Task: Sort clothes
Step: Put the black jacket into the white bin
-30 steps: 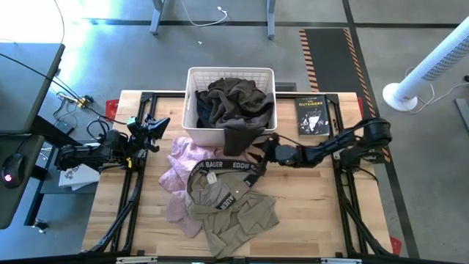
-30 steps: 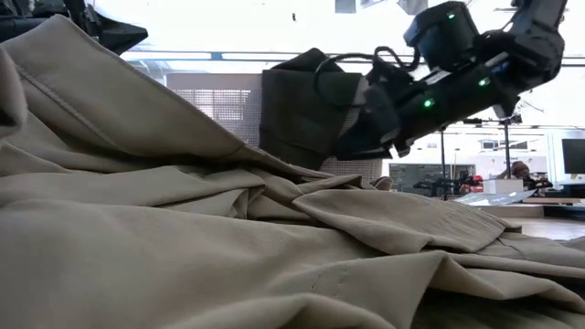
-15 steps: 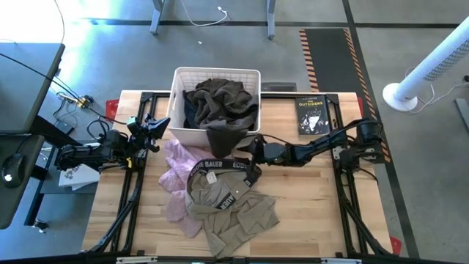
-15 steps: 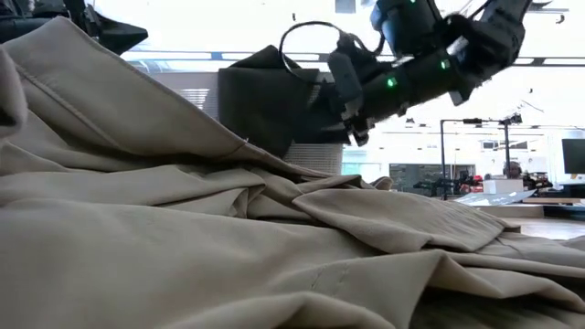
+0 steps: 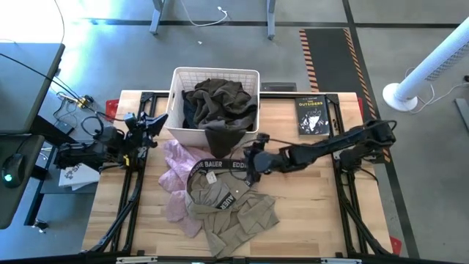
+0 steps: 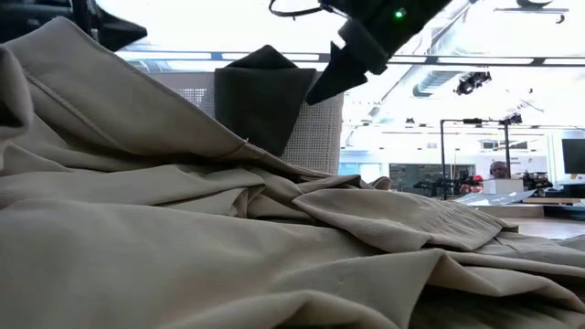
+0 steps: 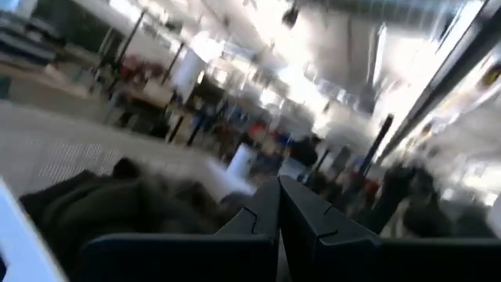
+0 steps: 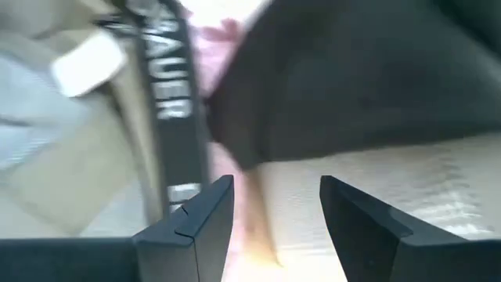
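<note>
High view, left to right: left gripper (image 5: 150, 126) waits at the tabletop's (image 5: 322, 205) left edge beside the white basket (image 5: 176, 103), fingers pressed together with nothing between them per the left wrist view. Basket sits at the back of the tabletop holding the olive-brown garment (image 5: 223, 103) heaped up, one flap draped over the front wall, with a navy garment (image 5: 192, 111) tucked at its left side. In front of the basket lies the pale pink garment (image 5: 176, 165), partly under the khaki trousers (image 5: 231, 209), whose black lettered waistband (image 5: 220, 165) runs across toward the right gripper (image 5: 254, 159). That gripper is raised well above the waistband's right end, just in front of the draped olive flap; right wrist view shows its fingers (image 8: 205, 215) spread apart, empty, with waistband and pink cloth ahead. Black book (image 5: 313, 115) at back right, not involved. Step in hand, judged: shifting the basket left. Next move needs the grippers brought to the basket's sides without catching the pink cloth or olive flap.
</note>
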`<state>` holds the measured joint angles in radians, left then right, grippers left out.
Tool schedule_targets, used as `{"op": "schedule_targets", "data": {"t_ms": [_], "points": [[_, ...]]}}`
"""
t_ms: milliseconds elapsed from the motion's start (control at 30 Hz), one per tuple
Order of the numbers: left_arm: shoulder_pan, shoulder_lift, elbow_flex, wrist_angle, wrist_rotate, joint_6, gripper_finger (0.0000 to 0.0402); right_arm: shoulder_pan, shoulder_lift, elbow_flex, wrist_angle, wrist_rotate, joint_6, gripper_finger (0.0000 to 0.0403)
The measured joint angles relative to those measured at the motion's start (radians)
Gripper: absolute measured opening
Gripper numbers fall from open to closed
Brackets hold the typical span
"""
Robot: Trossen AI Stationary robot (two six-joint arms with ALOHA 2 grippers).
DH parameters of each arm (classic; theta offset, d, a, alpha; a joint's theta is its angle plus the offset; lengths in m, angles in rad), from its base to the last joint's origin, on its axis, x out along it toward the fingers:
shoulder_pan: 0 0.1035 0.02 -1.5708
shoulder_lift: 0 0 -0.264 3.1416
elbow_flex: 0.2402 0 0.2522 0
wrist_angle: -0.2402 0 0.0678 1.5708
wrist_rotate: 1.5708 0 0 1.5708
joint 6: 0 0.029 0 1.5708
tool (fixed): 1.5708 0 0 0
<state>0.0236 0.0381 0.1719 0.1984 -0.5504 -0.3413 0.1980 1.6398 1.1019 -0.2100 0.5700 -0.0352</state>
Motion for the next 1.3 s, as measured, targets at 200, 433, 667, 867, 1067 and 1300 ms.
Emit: {"op": "schedule_targets", "data": {"t_ms": [200, 433, 667, 867, 1067, 1300], "points": [[-0.045, 0.126, 0.084, -0.282, -0.245, -0.114, 0.0, -0.086, 0.0, 0.017, -0.111, 0.059, 0.077, 0.0188], [-0.051, 0.233, 0.117, -0.352, -0.35, -0.181, 0.0, -0.133, -0.001, 0.019, -0.276, 0.052, 0.224, 0.0188], [-0.049, 0.263, 0.118, -0.358, -0.365, -0.185, 0.0, -0.104, -0.039, 0.013, -0.461, 0.252, 0.325, 0.0188], [-0.049, 0.307, 0.119, -0.349, -0.386, -0.189, 0.0, -0.056, -0.098, 0.013, -0.481, 0.148, 0.26, 0.0188], [-0.048, 0.38, 0.118, -0.291, -0.413, -0.185, 0.0, 0.025, -0.093, 0.014, -0.276, -0.025, 0.027, 0.0188], [-0.042, 0.464, 0.114, -0.145, -0.398, -0.111, 0.0, 0.039, -0.048, 0.015, -0.185, -0.016, -0.313, 0.0188]]}}
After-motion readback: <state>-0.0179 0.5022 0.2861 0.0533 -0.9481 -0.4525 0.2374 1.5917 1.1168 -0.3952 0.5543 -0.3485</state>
